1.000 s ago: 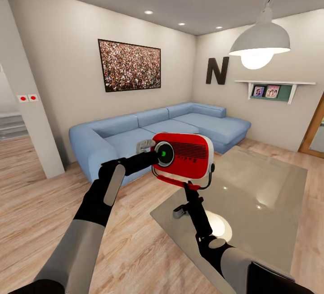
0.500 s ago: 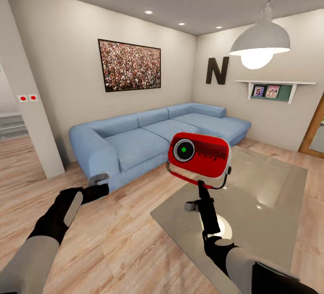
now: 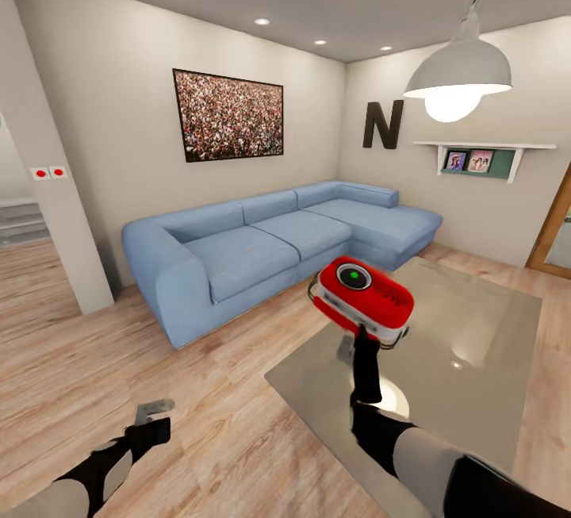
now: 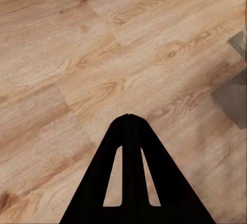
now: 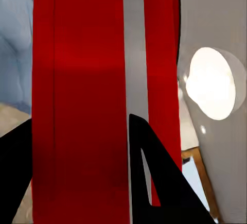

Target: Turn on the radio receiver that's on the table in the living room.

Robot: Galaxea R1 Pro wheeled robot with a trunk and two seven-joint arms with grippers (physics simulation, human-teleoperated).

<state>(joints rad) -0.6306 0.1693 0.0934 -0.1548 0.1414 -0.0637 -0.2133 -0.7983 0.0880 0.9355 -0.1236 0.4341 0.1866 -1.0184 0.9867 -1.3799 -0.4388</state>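
Your right hand (image 3: 363, 337) is clamped on the radio (image 3: 362, 298) from below, holding it tilted above the desk's (image 3: 476, 343) near-left corner. It looks rigid, light and smooth-shelled, so grip its flat sides. Your left hand (image 3: 152, 409) hangs low over the floor (image 3: 198, 423), fingers together.

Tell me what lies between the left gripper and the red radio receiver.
In the head view, only bare light wood plank floor and the corner of the glossy grey table separate the left gripper from the red radio receiver, held above the table by the right gripper.
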